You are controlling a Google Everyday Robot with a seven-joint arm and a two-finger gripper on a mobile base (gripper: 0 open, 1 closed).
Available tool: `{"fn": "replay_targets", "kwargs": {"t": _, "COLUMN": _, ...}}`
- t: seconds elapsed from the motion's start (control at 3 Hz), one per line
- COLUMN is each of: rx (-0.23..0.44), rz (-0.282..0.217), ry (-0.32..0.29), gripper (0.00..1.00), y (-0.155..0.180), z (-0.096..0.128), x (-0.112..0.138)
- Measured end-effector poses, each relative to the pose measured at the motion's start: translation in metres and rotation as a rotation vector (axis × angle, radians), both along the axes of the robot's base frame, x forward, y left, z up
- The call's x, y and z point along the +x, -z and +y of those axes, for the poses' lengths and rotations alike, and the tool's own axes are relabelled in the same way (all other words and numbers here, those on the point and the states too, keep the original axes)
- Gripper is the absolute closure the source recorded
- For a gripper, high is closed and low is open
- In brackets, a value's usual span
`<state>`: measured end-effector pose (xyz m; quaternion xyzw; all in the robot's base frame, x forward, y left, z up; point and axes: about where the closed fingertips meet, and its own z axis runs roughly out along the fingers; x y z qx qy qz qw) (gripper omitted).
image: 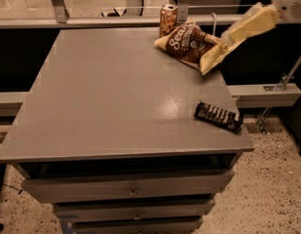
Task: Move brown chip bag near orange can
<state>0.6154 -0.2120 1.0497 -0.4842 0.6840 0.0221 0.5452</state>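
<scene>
- The gripper [229,35] hangs over the far right corner of the table [106,91], slanting down from the upper right; I cannot tell whether it is wide or narrow
- The brown chip bag [189,43] lies just left of its tip, perhaps touching it
- The orange can [167,17] stands further left, just beside the bag
- A dark snack-bar wrapper [218,117] lies well apart, nearer the camera than the gripper
</scene>
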Motion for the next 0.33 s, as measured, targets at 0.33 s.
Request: {"fn": "replay_targets", "kwargs": {"t": 0.33, "rx": 0.0, "rz": 0.001, "ry": 0.039, "gripper": 0.0, "y": -0.0009, "z": -0.0232, "x": -0.0126}}
